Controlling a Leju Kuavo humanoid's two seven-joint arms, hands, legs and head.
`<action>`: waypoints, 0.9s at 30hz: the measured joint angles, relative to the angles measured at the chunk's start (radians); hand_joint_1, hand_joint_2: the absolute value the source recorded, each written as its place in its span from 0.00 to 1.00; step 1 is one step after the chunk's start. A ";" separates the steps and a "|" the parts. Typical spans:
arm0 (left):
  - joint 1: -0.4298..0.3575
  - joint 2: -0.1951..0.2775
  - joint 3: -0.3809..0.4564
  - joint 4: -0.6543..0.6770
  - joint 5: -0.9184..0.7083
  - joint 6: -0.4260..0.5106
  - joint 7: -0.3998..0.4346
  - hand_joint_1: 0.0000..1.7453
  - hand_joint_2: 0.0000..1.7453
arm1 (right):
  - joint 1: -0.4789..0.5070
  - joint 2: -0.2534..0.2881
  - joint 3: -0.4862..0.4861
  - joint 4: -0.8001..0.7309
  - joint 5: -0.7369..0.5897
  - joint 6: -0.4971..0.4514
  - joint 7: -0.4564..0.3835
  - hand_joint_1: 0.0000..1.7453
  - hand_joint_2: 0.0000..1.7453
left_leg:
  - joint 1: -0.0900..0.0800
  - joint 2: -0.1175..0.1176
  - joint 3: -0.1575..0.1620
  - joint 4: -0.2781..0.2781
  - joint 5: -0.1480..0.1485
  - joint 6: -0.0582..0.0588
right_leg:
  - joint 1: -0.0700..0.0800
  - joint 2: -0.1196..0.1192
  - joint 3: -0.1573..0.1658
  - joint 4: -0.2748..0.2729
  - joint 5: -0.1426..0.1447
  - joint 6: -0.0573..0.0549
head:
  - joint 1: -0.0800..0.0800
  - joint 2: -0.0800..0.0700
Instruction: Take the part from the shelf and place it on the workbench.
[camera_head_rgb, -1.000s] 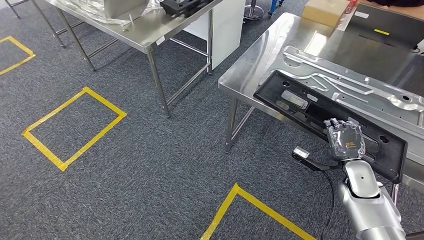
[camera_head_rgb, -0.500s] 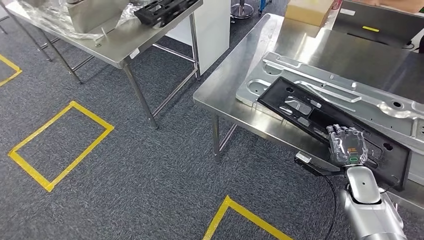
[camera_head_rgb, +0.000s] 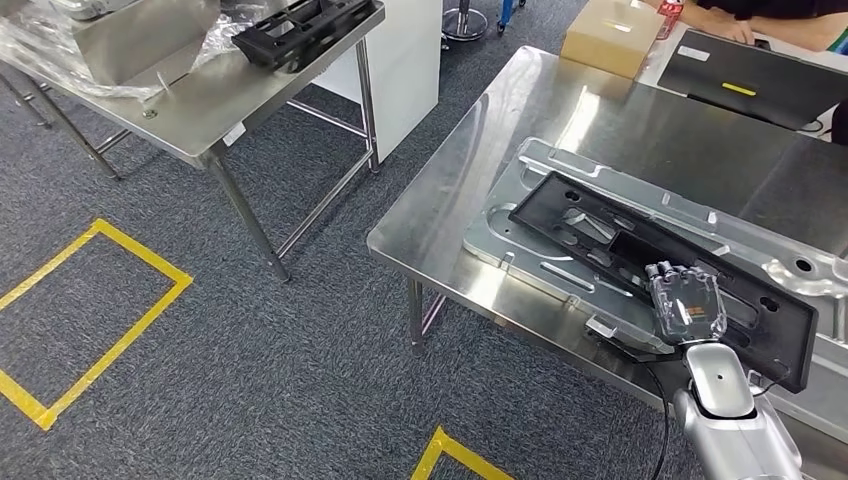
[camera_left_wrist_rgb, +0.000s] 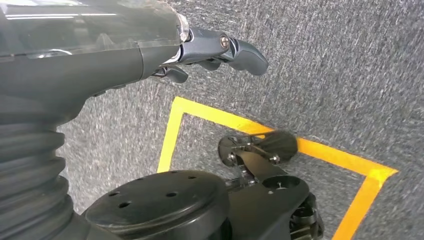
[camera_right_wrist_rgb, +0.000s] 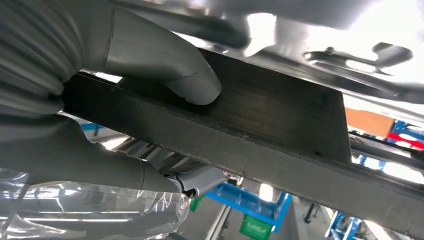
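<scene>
1. Grey speckled carpet (camera_head_rgb: 300, 350) marked with yellow tape lines (camera_head_rgb: 95, 300) covers the floor; a stainless workbench (camera_head_rgb: 480, 170) stands ahead of the robot, and a second steel table (camera_head_rgb: 190, 105) stands well off to the far left of the fingers.
2. The part (camera_head_rgb: 640, 240) is a long, flat black plastic panel with rectangular cut-outs, round holes near its ends and a raised rim. It lies slanted across the workbench, over a pressed silver metal plate (camera_head_rgb: 520, 215).
3. The right hand (camera_head_rgb: 688, 303) grips the part at its near long edge, towards the end nearer the robot. In the right wrist view the thick grey thumb (camera_right_wrist_rgb: 192, 80) presses flat on one face of the part (camera_right_wrist_rgb: 280, 135) while the other fingers lie over the upper side.
4. The part's far end reaches away from the fingers over the silver plate; whether it touches the plate cannot be told.
5. The left hand (camera_left_wrist_rgb: 210, 50) hangs over the carpet, its dark fingers loosely curled, holding nothing.
6. Beyond the fingers, at the workbench's far edge, sit a closed cardboard box (camera_head_rgb: 612, 35) and a dark laptop (camera_head_rgb: 755, 80) with a small yellow sticker; no writing is legible.
7. The far-left table carries a similar black part (camera_head_rgb: 300, 25) and a metal box wrapped in clear plastic film (camera_head_rgb: 120, 40).
8. A person's arm (camera_head_rgb: 790, 25) rests behind the laptop.
</scene>
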 joint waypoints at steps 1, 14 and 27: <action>0.001 -0.001 0.000 0.000 0.002 0.000 -0.001 0.00 1.00 | 0.000 0.000 0.000 0.001 0.000 0.001 -0.001 1.00 1.00 | 0.001 -0.001 0.010 0.001 -0.008 -0.003 | -0.006 -0.002 -0.006 -0.061 0.067 0.006 | 0.000 0.000; -0.005 -0.001 0.002 0.000 0.009 0.012 -0.007 0.00 1.00 | -0.020 0.000 -0.006 -0.029 -0.148 0.009 -0.067 1.00 1.00 | -0.001 0.001 0.028 0.016 -0.037 -0.013 | 0.000 0.001 0.031 -0.208 0.133 -0.034 | 0.000 0.000; -0.006 -0.002 0.003 0.000 0.001 0.034 -0.068 0.00 1.00 | 0.032 -0.017 -0.034 -0.107 -0.291 0.068 -0.160 0.75 0.75 | 0.002 0.003 0.036 0.018 -0.042 -0.027 | 0.004 0.002 0.042 -0.209 0.131 -0.038 | 0.000 0.000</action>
